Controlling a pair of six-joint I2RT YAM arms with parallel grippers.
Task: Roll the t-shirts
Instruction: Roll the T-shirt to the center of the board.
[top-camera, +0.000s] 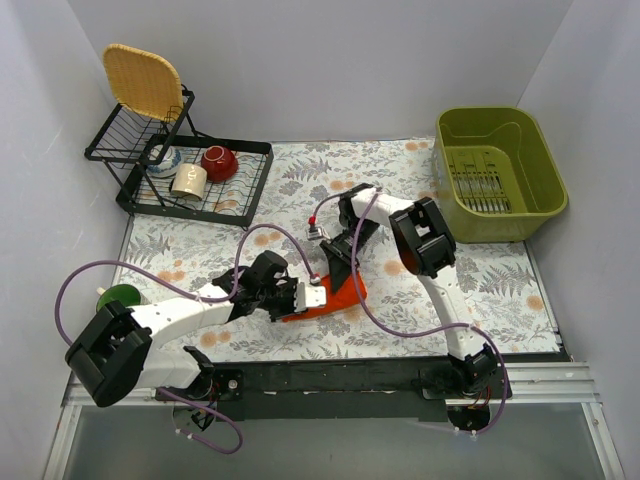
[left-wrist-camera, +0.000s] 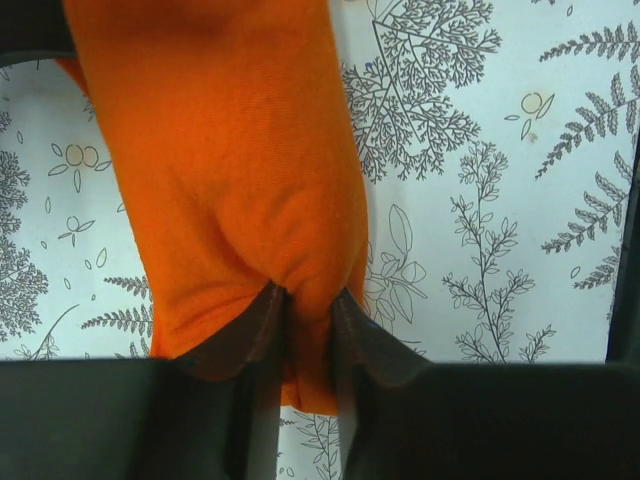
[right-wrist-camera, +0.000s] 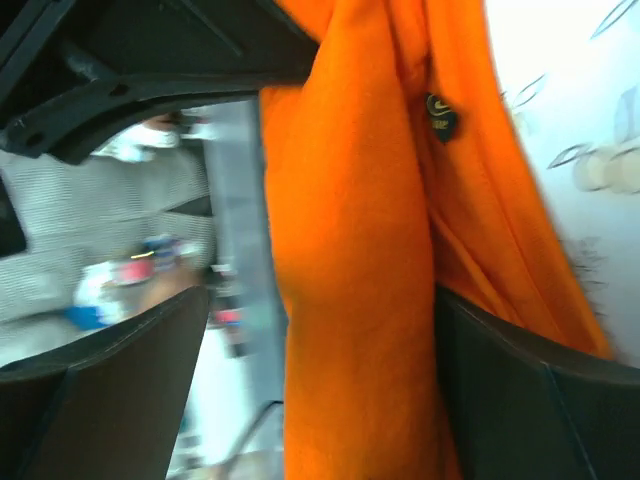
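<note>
1. Top view: the t-shirt (top-camera: 340, 298) lies bunched on the patterned counter (top-camera: 480, 290) between the arms. The left tool (top-camera: 312, 295) is at its near-left end and the right tool (top-camera: 335, 265) over its far side.
2. Left wrist: the left tool (left-wrist-camera: 305, 310) is closed, its fingers (left-wrist-camera: 250, 335) pinching a fold of the long, narrow t-shirt (left-wrist-camera: 220, 150) bundle.
3. Right wrist: the right tool (right-wrist-camera: 315, 310) stands wide open, with the t-shirt (right-wrist-camera: 350, 220) between its jaws, ungripped.

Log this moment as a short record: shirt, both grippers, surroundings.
shirt: orange t-shirt, bunched into a long bundle over the leaf-print tablecloth
left gripper: shut, pinching a fold at the bundle's end
right gripper: open, jaws astride the bundle
background: dish rack back left, green tub back right
</note>
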